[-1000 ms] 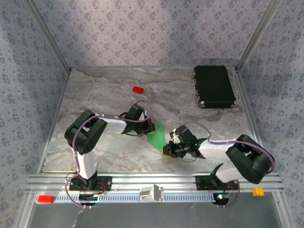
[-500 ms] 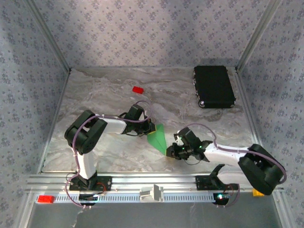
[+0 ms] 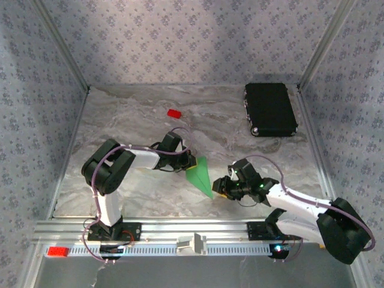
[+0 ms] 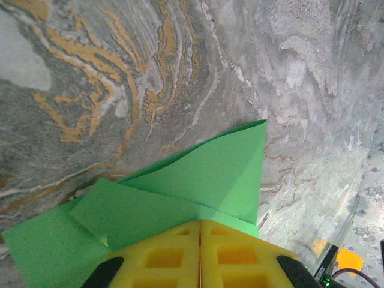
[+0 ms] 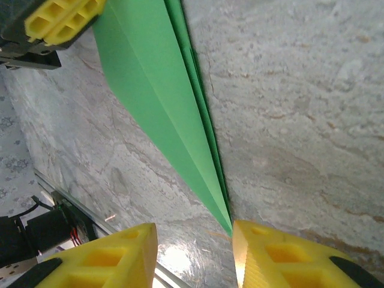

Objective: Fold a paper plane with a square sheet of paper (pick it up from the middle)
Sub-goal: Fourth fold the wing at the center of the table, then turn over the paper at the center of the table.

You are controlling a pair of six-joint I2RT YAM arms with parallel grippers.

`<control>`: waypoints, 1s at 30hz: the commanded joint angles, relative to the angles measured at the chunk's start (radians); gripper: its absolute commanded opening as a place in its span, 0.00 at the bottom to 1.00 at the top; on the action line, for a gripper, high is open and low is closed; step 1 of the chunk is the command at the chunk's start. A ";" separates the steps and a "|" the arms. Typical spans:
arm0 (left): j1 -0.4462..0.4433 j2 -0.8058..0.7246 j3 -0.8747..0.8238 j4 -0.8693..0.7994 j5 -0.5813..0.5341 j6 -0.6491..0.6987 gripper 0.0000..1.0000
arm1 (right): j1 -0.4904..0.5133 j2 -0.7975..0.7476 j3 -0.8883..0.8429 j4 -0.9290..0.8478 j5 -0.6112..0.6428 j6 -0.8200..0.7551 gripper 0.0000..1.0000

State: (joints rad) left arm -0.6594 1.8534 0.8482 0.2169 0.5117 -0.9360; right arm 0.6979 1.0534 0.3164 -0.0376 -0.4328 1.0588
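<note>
Folding looking nearly finished: paper plane (image 3: 200, 176) resting on table (image 3: 120, 120), nearward of red block (image 3: 174, 113). Left hand (image 3: 191, 162) clamping its wide tail. Right hand (image 3: 218, 187) gaping at its tip, gripping nothing. Likely remaining: letting go.

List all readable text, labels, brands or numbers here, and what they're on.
No readable text in any view.
Paper plane: plain green, no print.
Black case and red block: no visible markings.
Red piece and orange piece on the front rail: too small to tell.
</note>
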 commanded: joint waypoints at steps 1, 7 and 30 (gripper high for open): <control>0.002 0.006 -0.027 -0.057 -0.045 0.001 0.08 | 0.018 0.034 -0.002 0.007 -0.036 0.033 0.40; 0.003 0.007 -0.021 -0.057 -0.045 -0.006 0.08 | 0.049 0.117 0.021 0.062 -0.066 0.037 0.40; 0.004 0.016 -0.013 -0.047 -0.024 -0.018 0.08 | 0.026 0.191 -0.003 0.205 -0.039 0.070 0.36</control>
State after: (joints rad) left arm -0.6594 1.8534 0.8482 0.2180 0.5121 -0.9531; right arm 0.7307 1.2465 0.3168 0.1505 -0.4854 1.1202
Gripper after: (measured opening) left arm 0.081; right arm 0.360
